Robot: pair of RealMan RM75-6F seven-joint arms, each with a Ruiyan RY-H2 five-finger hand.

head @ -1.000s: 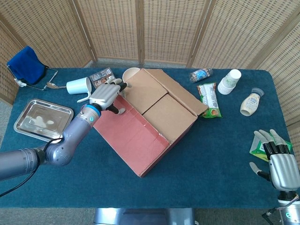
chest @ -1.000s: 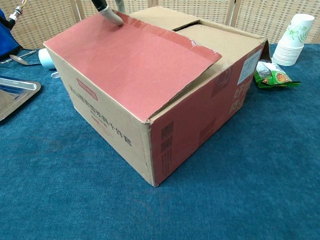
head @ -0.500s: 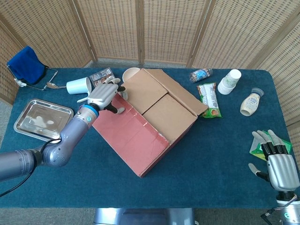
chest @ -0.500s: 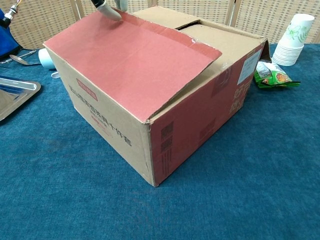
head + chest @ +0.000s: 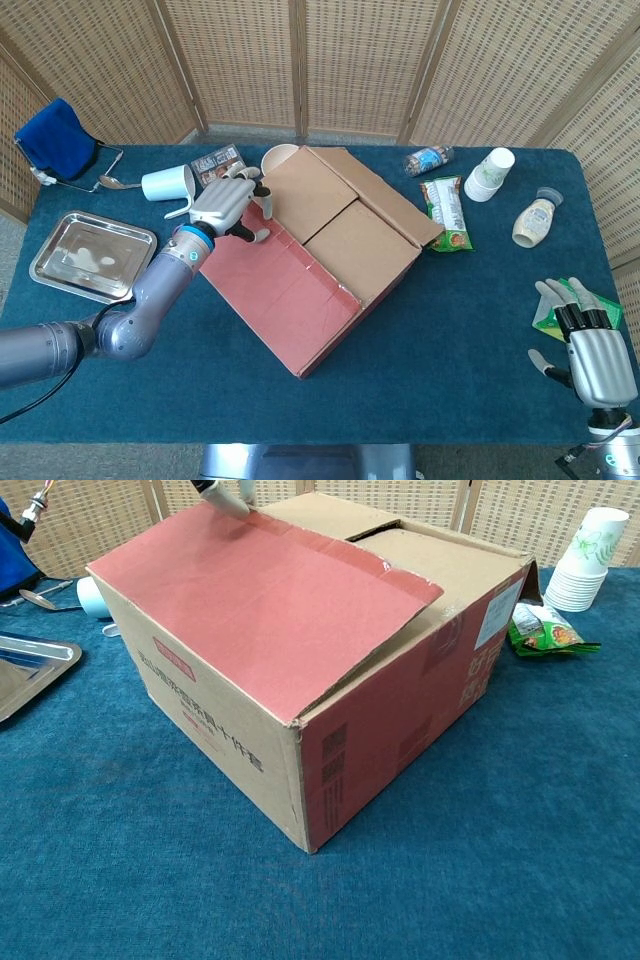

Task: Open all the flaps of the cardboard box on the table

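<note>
I see the cardboard box (image 5: pixel 320 265) at the center of the blue tabletop (image 5: pixel 460 340), its red flap (image 5: pixel 265 590) lying down over the top. My left robot hand (image 5: pixel 225 205) rests on the flap's upper-left corner, fingers curled, gripping nothing. My right robot hand (image 5: pixel 590 350) hovers at lower right, fingers spread, empty.

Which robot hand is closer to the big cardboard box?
The left hand. It sits at the far left corner of the cardboard box, fingers on the red flap. The right hand is far off, near the table's right edge.
</note>
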